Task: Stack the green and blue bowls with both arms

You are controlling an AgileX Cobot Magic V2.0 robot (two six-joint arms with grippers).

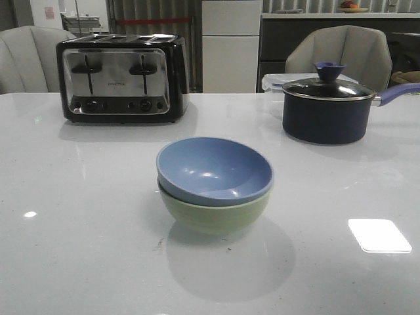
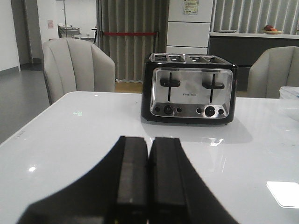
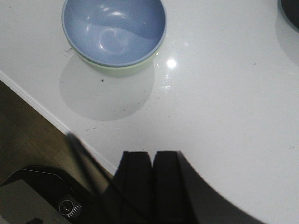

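The dusty blue round matte bowl [image 1: 213, 169] sits nested inside the pale sage green round matte bowl [image 1: 216, 215], forming one upright stack at mid-table on the white surface. The blue bowl rests slightly tilted (its rim rides higher on the side toward the robot's left). Both are empty. Only the green bowl's outer wall and rim edge show [image 3: 119, 70] beneath the blue one [image 3: 114, 30].

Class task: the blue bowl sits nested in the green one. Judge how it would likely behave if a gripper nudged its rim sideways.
The blue bowl already sits slightly tilted inside the green bowl, so it would probably rock or slide rather than stay put. It looks rigid, so it should not flex. The glossy table suggests both bowls might skate together.
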